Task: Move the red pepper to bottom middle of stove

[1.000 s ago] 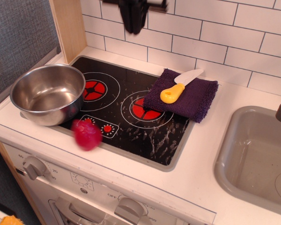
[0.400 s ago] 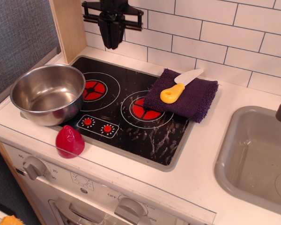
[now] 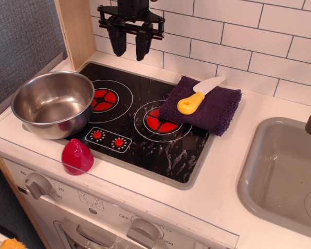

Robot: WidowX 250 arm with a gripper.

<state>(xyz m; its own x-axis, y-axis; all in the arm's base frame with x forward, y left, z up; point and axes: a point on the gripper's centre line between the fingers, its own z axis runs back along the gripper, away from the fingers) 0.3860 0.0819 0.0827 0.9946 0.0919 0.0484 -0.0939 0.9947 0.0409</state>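
The red pepper (image 3: 77, 156) stands upright on the white counter just off the stove's front left corner, below the bowl. The stove (image 3: 145, 135) is a black glossy cooktop with a grey rim, two red burner marks and two small red dial marks. My gripper (image 3: 130, 50) hangs high above the stove's back left edge, in front of the tiled wall, far from the pepper. Its two black fingers (image 3: 117, 44) point down, spread apart and empty.
A steel bowl (image 3: 53, 103) sits over the stove's left edge. A purple cloth (image 3: 212, 111) with a yellow-handled toy knife (image 3: 197, 96) lies on the stove's back right. A grey sink (image 3: 282, 176) is at the right. A wooden post (image 3: 75, 28) stands at the back left.
The pepper dropped and came to rest upright on the counter left of where it was. My gripper moved left along the wall, came down a little, and its fingers spread open.
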